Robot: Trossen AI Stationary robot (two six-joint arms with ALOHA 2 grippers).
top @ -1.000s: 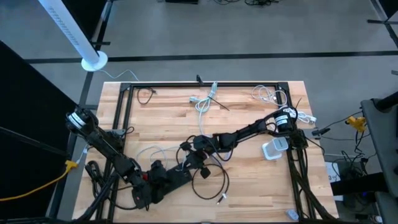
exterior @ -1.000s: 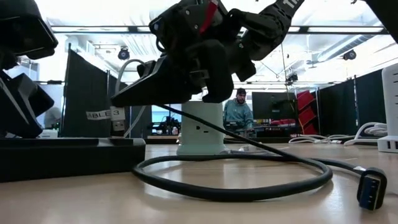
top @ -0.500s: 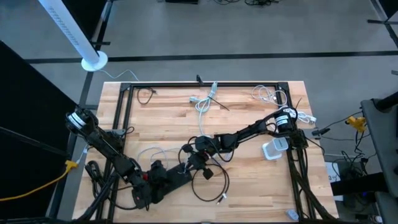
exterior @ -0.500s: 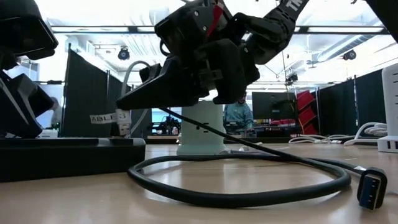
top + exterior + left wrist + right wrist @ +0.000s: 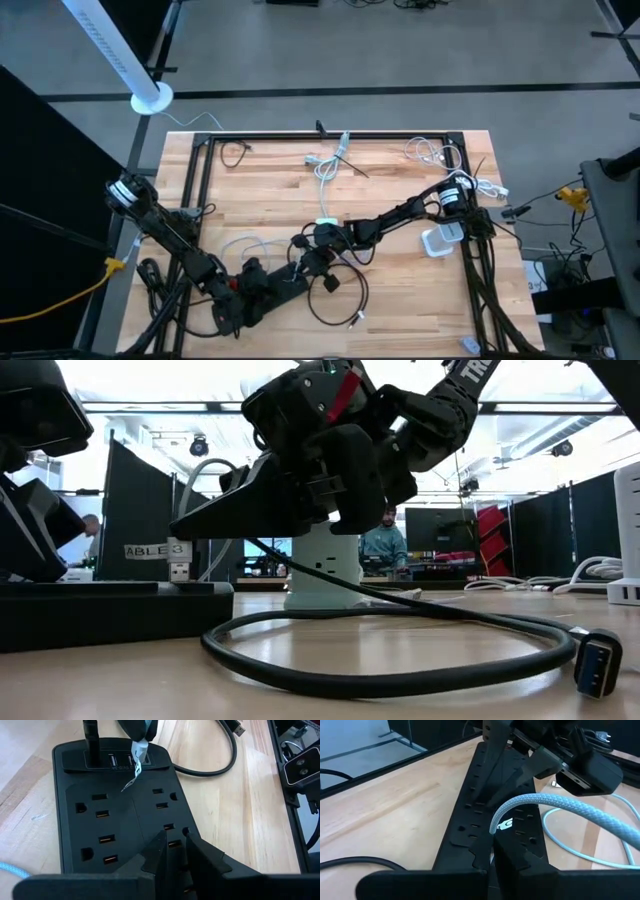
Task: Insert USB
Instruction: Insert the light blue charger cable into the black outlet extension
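Note:
A black power strip (image 5: 120, 830) lies near the table's front, left of centre (image 5: 283, 288). Its USB ports (image 5: 116, 762) are at the far end, beside a black plug (image 5: 90, 735) that sits in it. My left gripper (image 5: 175, 840) has its fingers close together, pressed down on the strip. My right gripper (image 5: 235, 510) is shut on a USB plug (image 5: 181, 571) with a white tag and a pale braided cable (image 5: 545, 802). The plug (image 5: 138, 756) hangs tilted just above the ports, and I cannot tell if it touches.
A black cable loop (image 5: 400, 672) ending in a blue USB connector (image 5: 597, 663) lies in front of the right arm. A white charger (image 5: 440, 240) sits at the right and white cables (image 5: 325, 165) at the back. A person (image 5: 380, 540) sits in the room beyond.
My right gripper has carried the tagged plug slightly lower and closer to the strip's USB end. The black cable loop shifted with it. The left arm has not moved.

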